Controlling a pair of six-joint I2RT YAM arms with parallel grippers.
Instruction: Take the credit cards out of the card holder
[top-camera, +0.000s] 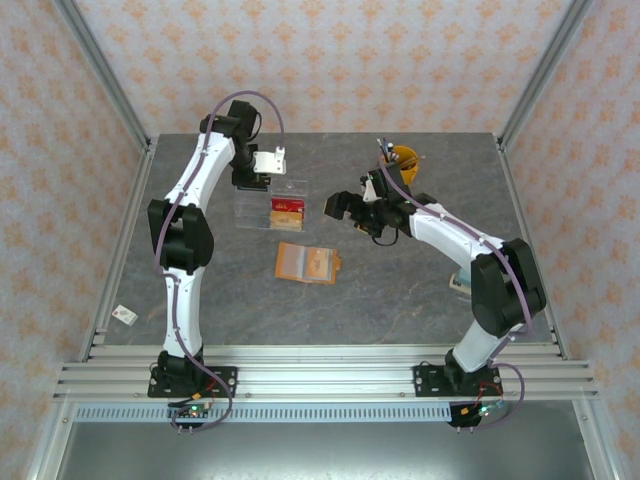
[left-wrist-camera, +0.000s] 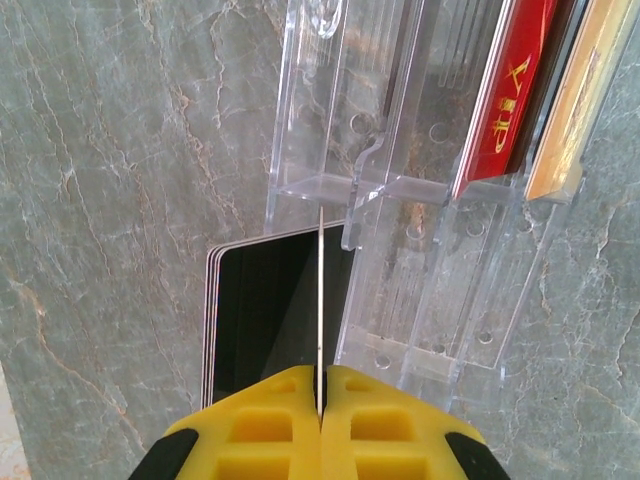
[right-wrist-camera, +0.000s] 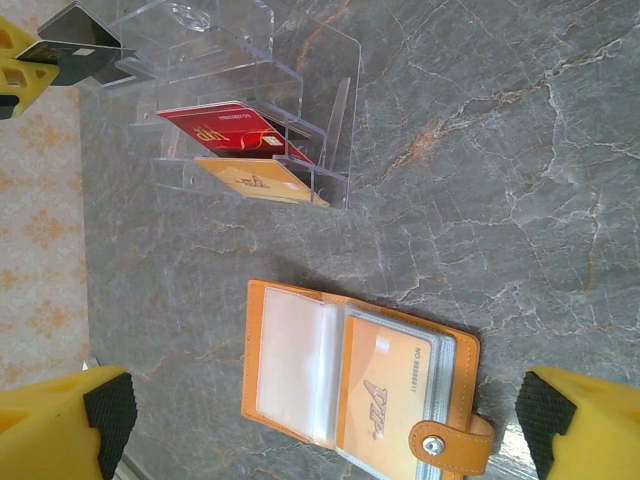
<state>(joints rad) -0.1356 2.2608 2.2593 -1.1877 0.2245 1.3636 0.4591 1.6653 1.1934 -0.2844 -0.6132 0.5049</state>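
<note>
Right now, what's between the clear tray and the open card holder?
Nothing: bare grey table separates the clear tray and the card holder, seen in the right wrist view.

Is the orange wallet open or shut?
Open. The card holder lies spread flat on the table, its clear pockets facing up, snap strap undone.

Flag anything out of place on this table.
Nothing looks spilled or damaged. A small white scrap lies alone near the table's left edge, well apart from the clear tray and the open card holder.
</note>
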